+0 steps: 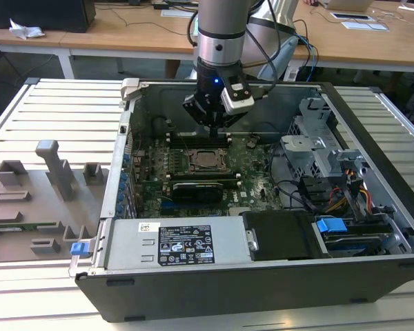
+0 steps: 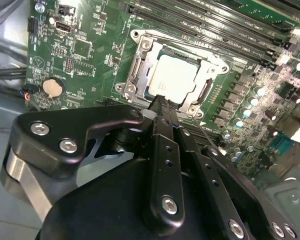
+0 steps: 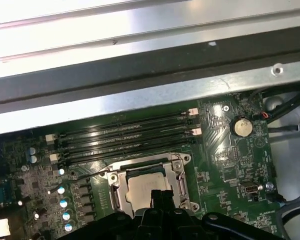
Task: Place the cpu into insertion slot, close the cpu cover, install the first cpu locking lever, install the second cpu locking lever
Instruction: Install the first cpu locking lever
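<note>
The cpu (image 2: 172, 79), a small square silvery-grey chip, is lying inside the thin dull-silver cpu cover (image 2: 138, 62) on the green circuit board (image 2: 90, 45). The black gripper (image 2: 162, 101) is pointing straight down just above it, fingers (image 2: 165, 150) pressed together, empty.

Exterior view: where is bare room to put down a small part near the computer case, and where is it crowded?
Free: the slatted table behind the grey fixture tray, on the exterior view's left of the computer case. Crowded: inside the case, where the gripper hangs over the cpu and cables fill the right.
</note>
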Robot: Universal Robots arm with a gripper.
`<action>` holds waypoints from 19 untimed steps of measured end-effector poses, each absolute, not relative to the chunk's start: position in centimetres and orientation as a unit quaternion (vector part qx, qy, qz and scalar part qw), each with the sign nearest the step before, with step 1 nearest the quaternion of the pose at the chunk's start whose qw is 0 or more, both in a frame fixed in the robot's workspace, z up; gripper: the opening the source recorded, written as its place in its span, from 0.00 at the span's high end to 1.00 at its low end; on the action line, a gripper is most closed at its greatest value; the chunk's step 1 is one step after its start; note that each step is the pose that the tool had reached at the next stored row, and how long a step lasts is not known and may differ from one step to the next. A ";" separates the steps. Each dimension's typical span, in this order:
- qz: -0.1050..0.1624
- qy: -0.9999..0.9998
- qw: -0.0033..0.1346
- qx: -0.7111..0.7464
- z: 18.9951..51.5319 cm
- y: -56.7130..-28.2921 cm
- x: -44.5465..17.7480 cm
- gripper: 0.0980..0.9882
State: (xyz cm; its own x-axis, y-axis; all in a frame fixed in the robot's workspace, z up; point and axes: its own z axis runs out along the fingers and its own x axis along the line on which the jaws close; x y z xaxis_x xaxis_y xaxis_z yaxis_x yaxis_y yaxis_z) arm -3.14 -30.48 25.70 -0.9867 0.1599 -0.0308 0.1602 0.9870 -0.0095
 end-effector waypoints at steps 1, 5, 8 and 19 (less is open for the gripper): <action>-0.006 0.997 0.015 0.070 25.7 -30.5 -3.1 0.99; -0.005 0.999 0.015 0.041 25.7 -30.5 -3.1 0.99; -0.005 1.000 0.015 0.021 25.7 -30.5 -3.1 0.99; -0.004 0.999 0.016 -0.045 25.7 -30.5 -3.1 0.99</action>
State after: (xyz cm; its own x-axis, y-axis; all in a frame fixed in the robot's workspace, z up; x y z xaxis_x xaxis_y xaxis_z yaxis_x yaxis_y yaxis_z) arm -3.14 -30.48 25.70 -0.9955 -0.0898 -0.0308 -0.0895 0.9959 -0.0095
